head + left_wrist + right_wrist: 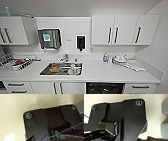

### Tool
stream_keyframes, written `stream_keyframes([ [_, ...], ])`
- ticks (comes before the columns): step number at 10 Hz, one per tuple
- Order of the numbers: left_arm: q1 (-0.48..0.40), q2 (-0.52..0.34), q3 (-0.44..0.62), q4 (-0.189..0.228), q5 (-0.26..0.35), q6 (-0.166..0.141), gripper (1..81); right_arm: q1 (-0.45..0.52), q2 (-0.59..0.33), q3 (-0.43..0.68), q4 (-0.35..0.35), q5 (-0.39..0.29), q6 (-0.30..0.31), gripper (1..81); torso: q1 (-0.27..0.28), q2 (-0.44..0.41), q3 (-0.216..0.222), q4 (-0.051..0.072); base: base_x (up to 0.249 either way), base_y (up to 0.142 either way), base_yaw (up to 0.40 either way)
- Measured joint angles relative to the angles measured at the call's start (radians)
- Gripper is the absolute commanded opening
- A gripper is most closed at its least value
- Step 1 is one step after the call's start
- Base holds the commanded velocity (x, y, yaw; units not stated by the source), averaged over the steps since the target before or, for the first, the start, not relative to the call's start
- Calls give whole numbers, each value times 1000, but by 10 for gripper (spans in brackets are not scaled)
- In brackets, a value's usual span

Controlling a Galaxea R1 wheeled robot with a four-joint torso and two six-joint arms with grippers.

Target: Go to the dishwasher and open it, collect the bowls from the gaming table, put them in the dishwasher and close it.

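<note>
I face a white kitchen counter (pixel 100 72). Under its front edge, right of centre, the dishwasher (pixel 105 89) shows as a dark opening with rack shapes inside. The gaming table is out of view. Blurred dishes lie in the steel sink (pixel 45 72): an orange-brown item (pixel 55 68) and a pale round one (pixel 73 71); I cannot tell whether they are bowls. Both wrist views look past the robot's own dark plate onto a pale floor.
White wall cabinets (pixel 125 30) hang above the counter, with a paper-towel dispenser (pixel 50 38) and a black soap dispenser (pixel 80 42) on the wall. A dish rack (pixel 18 63) stands at the left, and stacked white dishes and cloths (pixel 122 61) at the right. White cupboard doors and drawers (pixel 140 88) flank the dishwasher.
</note>
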Motion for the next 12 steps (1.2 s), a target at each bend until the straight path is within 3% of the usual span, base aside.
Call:
stream_keyframes([
  [4, -1, -6, 0, -2, 0, 0, 811, -3, 0, 0, 0, 1, 0, 811, 0, 0, 0, 0, 0, 0, 224],
  [12, 3, -14, 4, -1, -3, -2, 811, -11, 0, 0, 0, 0, 0, 811, 0, 0, 0, 0, 0, 0, 369],
])
